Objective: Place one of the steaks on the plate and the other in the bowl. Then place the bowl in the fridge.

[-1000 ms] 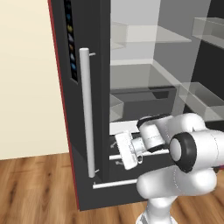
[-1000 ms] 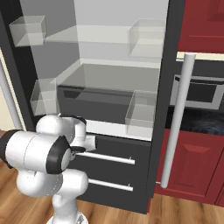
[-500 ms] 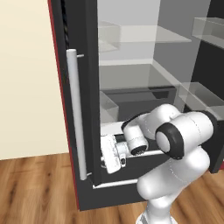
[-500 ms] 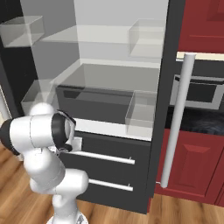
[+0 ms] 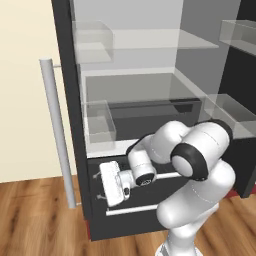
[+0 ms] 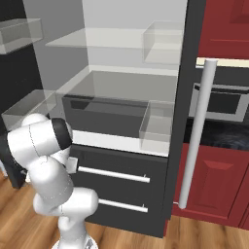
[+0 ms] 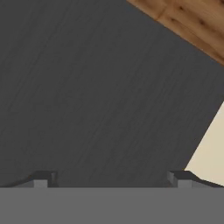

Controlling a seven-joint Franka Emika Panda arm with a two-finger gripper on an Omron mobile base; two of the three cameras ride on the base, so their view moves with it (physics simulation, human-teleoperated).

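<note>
The fridge [image 5: 145, 125] fills the centre of the left base view, tall and dark grey with its doors swung open. Inside are smooth pale grey walls, flat clear shelves and boxy transparent door bins [image 5: 100, 122]. A long, round silver bar handle [image 5: 59, 132] stands upright at the left of that view on the open left door. Two dark lower drawers [image 6: 121, 187] with thin horizontal silver bars sit at the bottom centre of the right base view.

The end effector [image 7: 109, 177] shows at the bottom of the hand view, its two small dark finger tips set wide apart with nothing between them. It faces a flat, faintly grained dark grey panel of the fridge; wood-plank floor [image 7: 188, 22] shows in the upper right corner and a cream wall [image 7: 210, 148] at the right edge. In the left base view the glossy white arm bends low in front of the drawers.

A glossy red cabinet [image 6: 219, 185] and a dark oven [image 6: 219, 104] stand at the right of the right base view. No writing is readable.
</note>
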